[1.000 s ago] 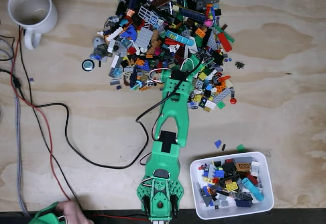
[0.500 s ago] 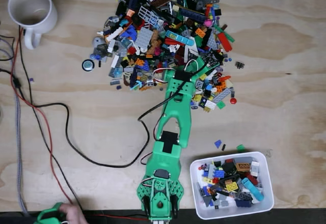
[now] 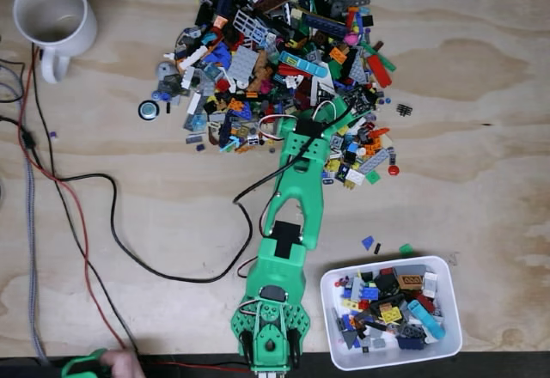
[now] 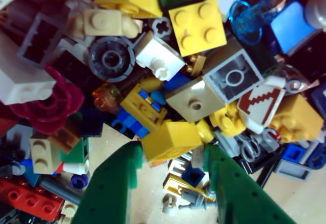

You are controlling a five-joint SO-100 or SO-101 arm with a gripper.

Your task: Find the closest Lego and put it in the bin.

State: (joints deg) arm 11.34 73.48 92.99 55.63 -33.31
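Gripper (image 4: 170,155) jaws apart w/ yellow Lego (image 4: 170,140) between tips, at pile edge; bin (image 3: 329,285) nearby.

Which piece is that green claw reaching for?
Start at the big Lego pile and follow the green arm to its near edge. In the wrist view, a plain yellow block lies tilted between the green fingers, smooth-faced, unlike the studded yellow brick above.

A hobby workbench: bare plywood tabletop (image 3: 481,163), loose cables (image 3: 112,223), a white mug (image 3: 51,15).
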